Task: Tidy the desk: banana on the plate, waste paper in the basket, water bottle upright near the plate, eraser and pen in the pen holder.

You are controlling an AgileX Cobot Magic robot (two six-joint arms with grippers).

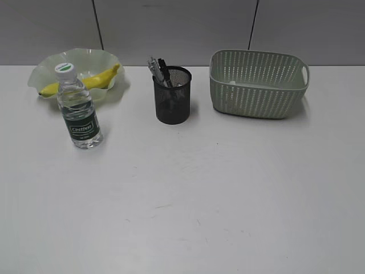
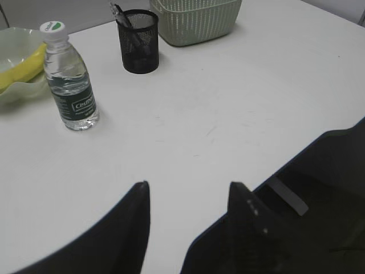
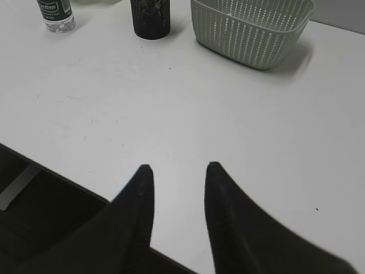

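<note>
While both jaws gape empty, the water bottle (image 1: 78,107) stands before the plate (image 1: 85,60).

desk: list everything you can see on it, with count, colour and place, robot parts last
desk: one, white, carries everything
plate: one, pale green, back left
banana: one, yellow, on the plate
water bottle: one, clear with green label, upright in front of the plate
pen holder: one, black mesh, back centre
pens: at least two, dark, in the pen holder
basket: one, sage green, back right
left gripper: black, jaws open, empty
right gripper: black, jaws open, empty
</note>
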